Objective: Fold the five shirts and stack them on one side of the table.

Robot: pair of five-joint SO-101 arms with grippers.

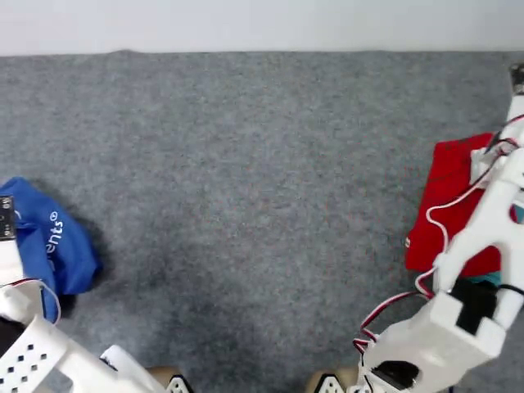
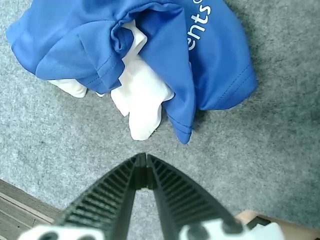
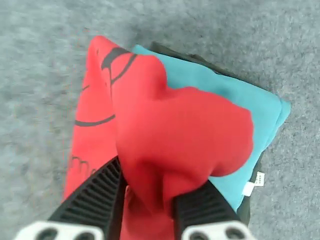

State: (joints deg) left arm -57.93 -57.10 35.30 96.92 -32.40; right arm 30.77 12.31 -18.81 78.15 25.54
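Apparently the right gripper (image 3: 160, 177) has its jaws clamped on the red shirt (image 3: 185, 135), on top of the teal shirt (image 3: 250, 105) in the stack. The blue shirt (image 2: 210, 65) and the white shirt (image 2: 142, 100) lie crumpled, not yet folded, near the left gripper (image 2: 146, 160), whose jaws are together.

You have two shirts heaped together at the left edge of the tabletop (image 1: 262, 164), the outer shirt (image 2: 220, 60) draped over the inner shirt (image 2: 142, 95). The left gripper (image 2: 146, 165) is just beside the heap, apart from it. At the right edge sits a stack: the top shirt (image 3: 175, 125) on the middle shirt (image 3: 250, 100), and that on the bottom shirt (image 3: 192, 60). The right gripper (image 3: 160, 177) is over the stack, clamped on a raised fold of the top shirt.
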